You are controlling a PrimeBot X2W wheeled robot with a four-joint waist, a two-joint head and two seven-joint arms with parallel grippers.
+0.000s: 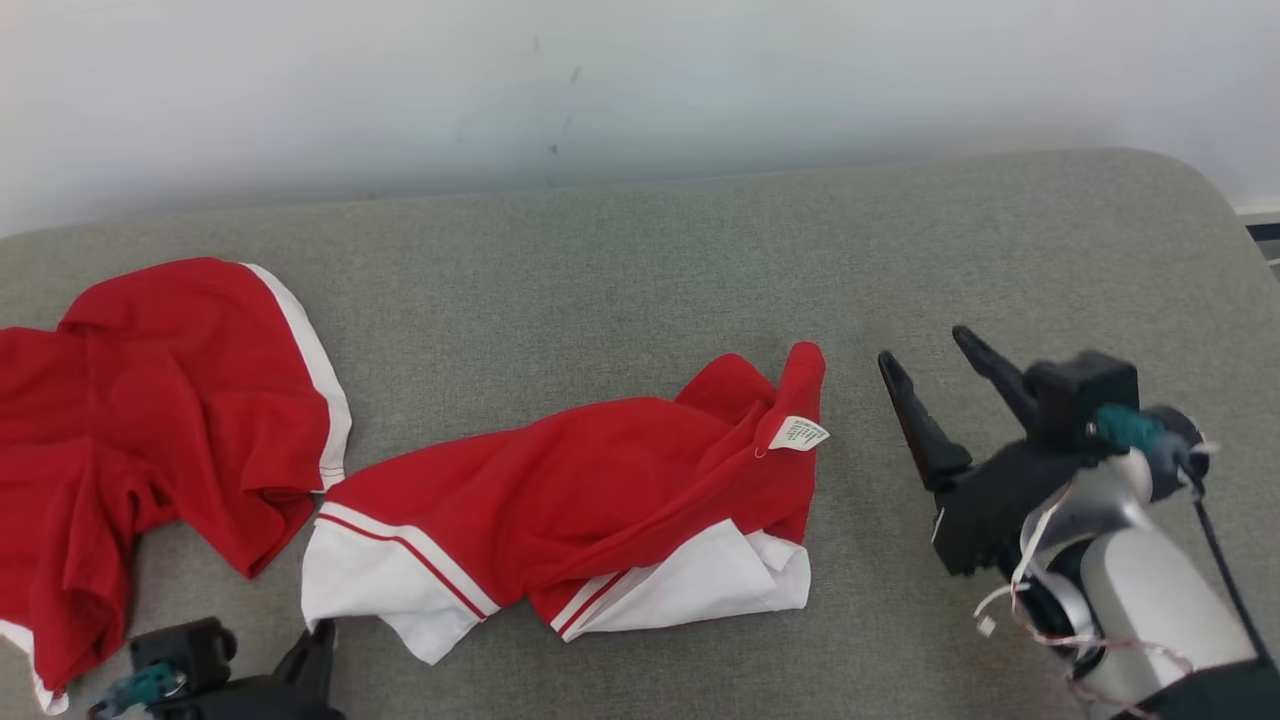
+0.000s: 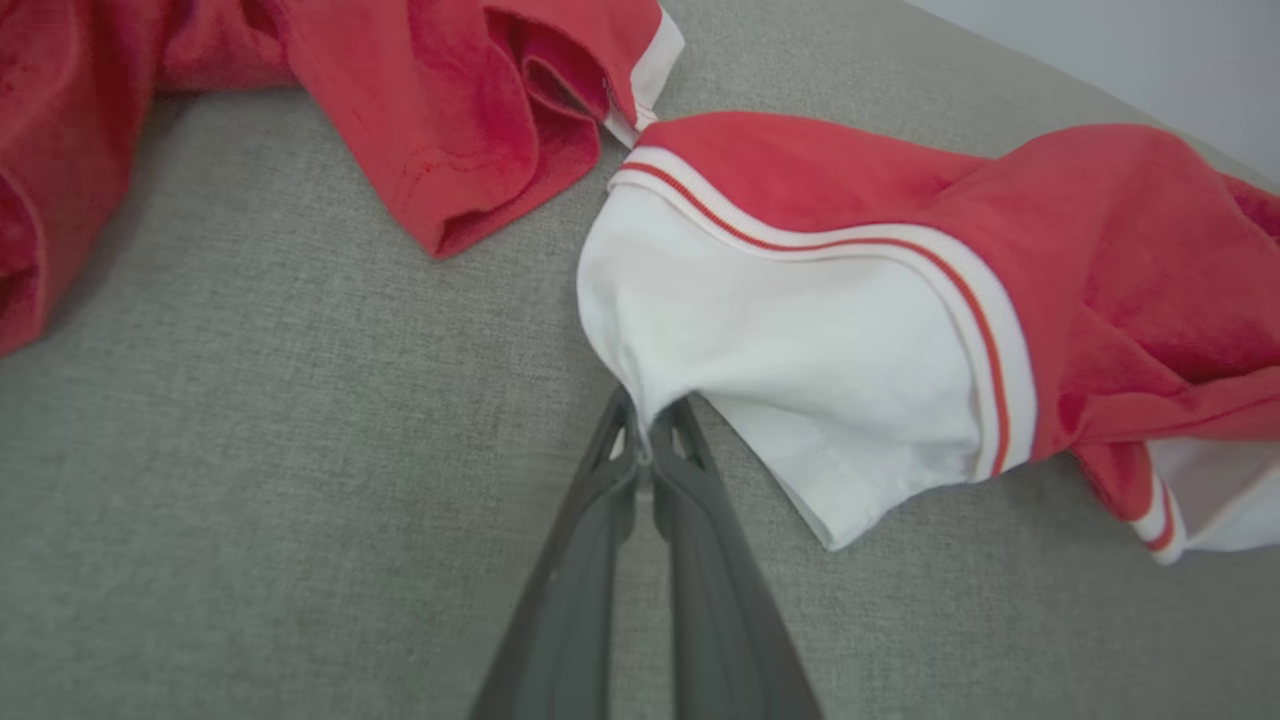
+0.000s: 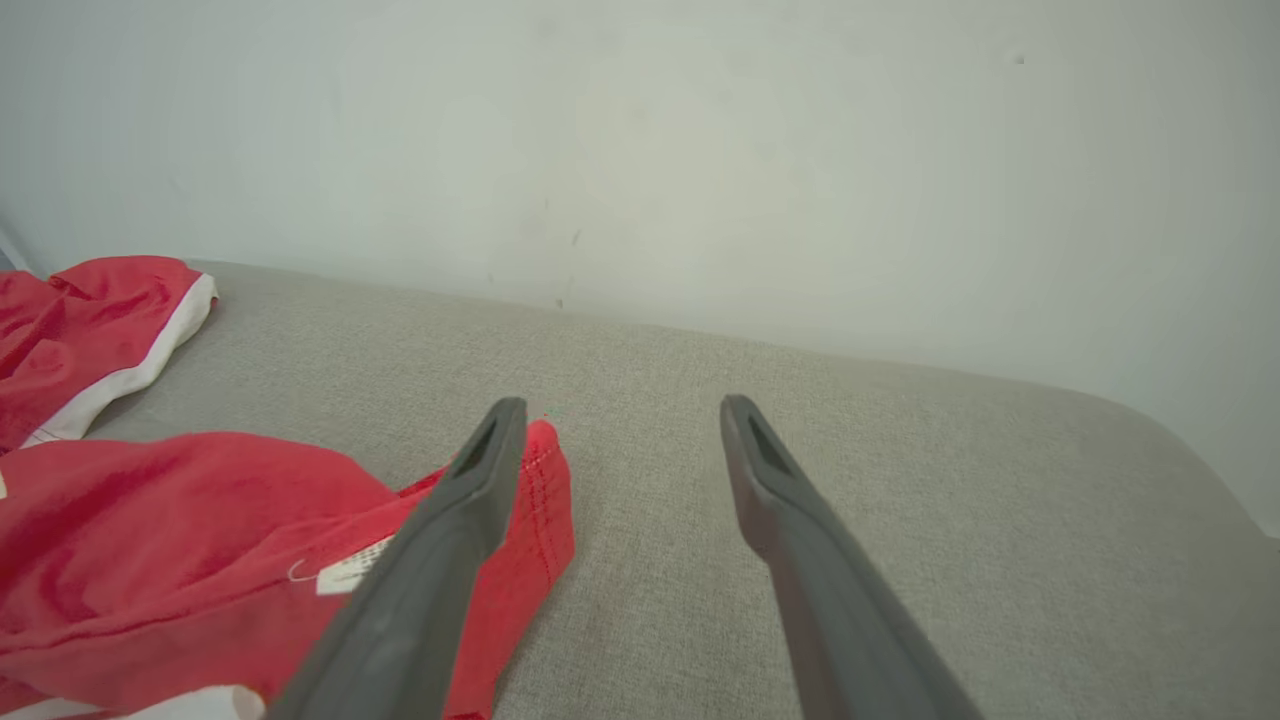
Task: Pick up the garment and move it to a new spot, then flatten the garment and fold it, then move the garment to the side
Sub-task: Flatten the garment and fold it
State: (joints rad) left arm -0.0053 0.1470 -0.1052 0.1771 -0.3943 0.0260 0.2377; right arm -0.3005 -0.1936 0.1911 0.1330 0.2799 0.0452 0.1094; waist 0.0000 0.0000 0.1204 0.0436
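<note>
Early stage. Garment [image 1: 560, 500] lies crumpled on the cushion [image 1: 640, 260] at lower centre of the head view, not yet moved, flattened or folded. Left gripper [image 2: 645, 440] is pinched on its white corner. Right gripper [image 1: 922, 348] is apart, just right of it. Second garment [image 1: 150, 400] sits at left.

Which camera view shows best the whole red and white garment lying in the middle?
Head view: the garment lies whole, from white hem to label. Left wrist view gives the hem pinched by the shut left pincer; right wrist view, its red end.
</note>
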